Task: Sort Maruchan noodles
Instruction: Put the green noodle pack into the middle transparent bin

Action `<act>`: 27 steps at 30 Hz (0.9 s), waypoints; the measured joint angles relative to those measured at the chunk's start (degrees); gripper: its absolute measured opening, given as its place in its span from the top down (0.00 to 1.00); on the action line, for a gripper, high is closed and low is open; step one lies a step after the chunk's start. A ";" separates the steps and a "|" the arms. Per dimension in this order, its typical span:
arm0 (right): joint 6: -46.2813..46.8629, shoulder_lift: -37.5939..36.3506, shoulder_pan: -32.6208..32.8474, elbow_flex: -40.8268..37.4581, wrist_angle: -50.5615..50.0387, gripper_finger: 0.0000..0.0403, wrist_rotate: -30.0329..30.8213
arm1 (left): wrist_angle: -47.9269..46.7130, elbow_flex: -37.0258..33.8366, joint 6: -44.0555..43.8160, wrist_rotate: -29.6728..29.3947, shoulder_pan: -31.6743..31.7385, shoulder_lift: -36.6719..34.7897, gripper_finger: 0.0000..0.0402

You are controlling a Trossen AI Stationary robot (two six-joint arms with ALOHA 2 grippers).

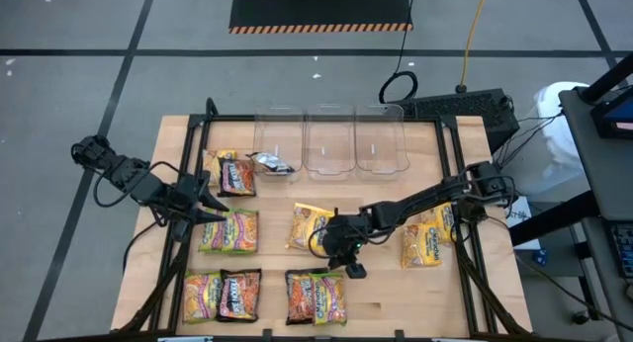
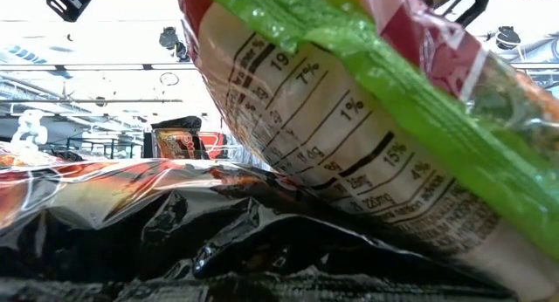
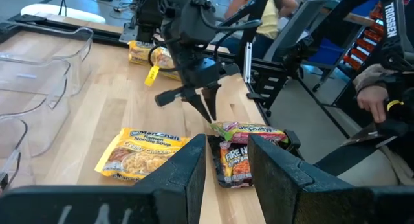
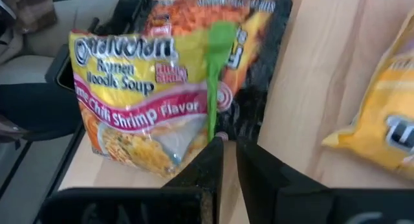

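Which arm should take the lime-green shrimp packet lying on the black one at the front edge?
Right. The right pincer hangs just above the lime-green shrimp packet, its fingers pointing down at it. The left pincer sits across the table by the left-side packets.

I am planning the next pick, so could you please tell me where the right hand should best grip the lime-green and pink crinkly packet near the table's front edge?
Probably its free top edge, coming straight down: the lime-green and pink crinkly packet lies flat, partly over a black packet, directly below the right hand.
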 joint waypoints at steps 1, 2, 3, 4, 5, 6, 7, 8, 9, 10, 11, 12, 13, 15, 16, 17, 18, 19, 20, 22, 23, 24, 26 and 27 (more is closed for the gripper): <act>0.51 0.03 0.19 -0.30 0.34 0.90 -0.01 | 0.00 0.00 -0.30 0.00 0.02 0.00 0.70; 0.93 0.03 0.35 -0.62 0.79 0.89 -0.01 | 0.01 0.00 -0.38 -0.02 0.02 0.00 0.70; 1.42 0.03 0.56 -1.05 1.42 0.88 0.09 | 0.00 0.00 -0.39 0.00 0.00 0.00 0.70; 1.87 0.03 0.77 -1.66 2.46 0.87 0.50 | 0.00 0.00 -0.39 0.00 0.00 0.00 0.70; 2.24 0.03 1.02 -2.26 3.61 0.86 1.25 | 0.00 0.00 -0.42 0.00 0.00 0.00 0.70; 2.55 0.05 1.18 -2.86 4.84 0.85 1.34 | 0.00 0.00 -0.44 0.00 0.02 0.00 0.70; 3.02 0.08 1.25 -3.41 6.29 0.84 1.24 | 0.02 0.00 -0.47 0.00 0.00 0.00 0.70; 3.38 0.08 1.38 -3.78 7.78 0.83 1.27 | 0.02 0.00 -0.50 -0.01 0.00 0.00 0.70; 3.68 0.08 1.44 -4.06 9.15 0.82 1.26 | 0.00 0.00 -0.52 0.00 0.00 0.00 0.70; 3.80 0.07 1.44 -4.24 9.85 0.82 1.25 | 0.00 0.00 -0.52 -0.01 0.01 0.00 0.70; 3.83 0.06 1.46 -4.33 9.80 0.81 1.27 | 0.00 0.00 -0.52 0.00 0.01 0.00 0.70; 3.85 0.06 1.46 -4.37 9.56 0.81 1.30 | 0.00 0.00 -0.52 0.00 0.02 0.00 0.70; 3.83 0.06 1.46 -4.40 9.46 0.81 1.38 | 0.00 0.00 -0.55 0.00 0.02 0.00 0.70; 3.83 0.08 1.46 -4.40 9.65 0.82 1.40 | 0.00 0.00 -0.76 0.00 0.02 0.00 0.70; 3.83 0.08 1.46 -4.40 9.83 0.82 1.40 | 0.00 0.00 -0.76 -0.02 0.00 0.00 0.70; 3.83 0.06 1.46 -4.40 9.85 0.82 1.40 | 0.00 0.00 -0.76 -0.02 0.00 0.00 0.70; 3.80 0.08 1.46 -4.40 9.83 0.82 1.42 | 0.00 0.00 -0.76 -0.02 0.01 0.00 0.70; 3.70 0.07 1.46 -4.40 9.86 0.82 1.42 | 0.00 0.00 -0.76 -0.02 0.01 0.00 0.70; 3.32 0.09 1.46 -4.40 10.04 0.82 1.42 | 0.00 0.00 -0.76 -0.02 0.02 0.00 0.70; 3.43 1.29 1.46 -4.35 12.11 0.82 1.27 | 0.00 0.00 -0.76 -0.02 0.01 0.00 0.70; 3.84 2.16 1.46 -4.35 13.44 0.82 1.25 | 0.00 0.00 -0.76 -0.02 0.02 0.00 0.70; 4.49 3.29 1.56 -4.37 14.74 0.82 0.99 | -0.01 0.00 -0.76 -0.02 0.01 0.00 0.70; 5.22 5.69 1.59 -4.40 18.60 0.82 -0.93 | 0.00 0.00 -0.81 -0.02 0.01 -0.02 0.70; 5.30 6.59 1.59 -4.40 20.11 0.82 -1.75 | 0.00 0.00 -0.95 -0.01 0.02 0.00 0.70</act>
